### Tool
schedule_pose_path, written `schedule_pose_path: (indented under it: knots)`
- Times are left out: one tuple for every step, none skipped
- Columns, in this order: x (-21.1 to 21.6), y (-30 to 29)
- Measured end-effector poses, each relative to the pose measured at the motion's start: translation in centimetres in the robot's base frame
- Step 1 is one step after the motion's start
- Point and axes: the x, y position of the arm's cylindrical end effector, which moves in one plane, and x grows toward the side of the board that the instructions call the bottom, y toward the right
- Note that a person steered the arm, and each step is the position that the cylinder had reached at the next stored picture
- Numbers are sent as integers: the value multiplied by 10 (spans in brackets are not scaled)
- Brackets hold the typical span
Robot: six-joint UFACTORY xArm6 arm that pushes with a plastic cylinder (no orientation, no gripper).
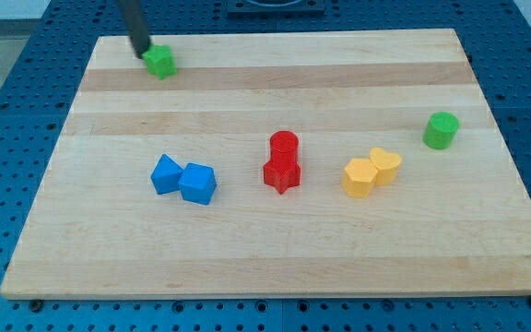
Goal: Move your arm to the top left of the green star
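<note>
Wooden board (275, 249) fills the view on a blue pegboard (7, 101). Green star (160, 62) sits near the top left corner, small, bright green, lumpy; its points are too blurred to tell a heading or long axis. My tip (142, 53) is touching its upper-left edge — bare rod, holding nothing. Well apart: two blue blocks (184, 178), red pair (283, 161), yellow pair (371, 171), green cylinder (441, 130).

Wooden board (275, 267) under coloured blocks (184, 178)
</note>
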Motion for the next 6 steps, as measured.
schedule_pose_path:
  knots:
    - [31,104]
    - [69,211]
    - [97,287]
    - [91,285]
    - [49,248]
    - [9,203]
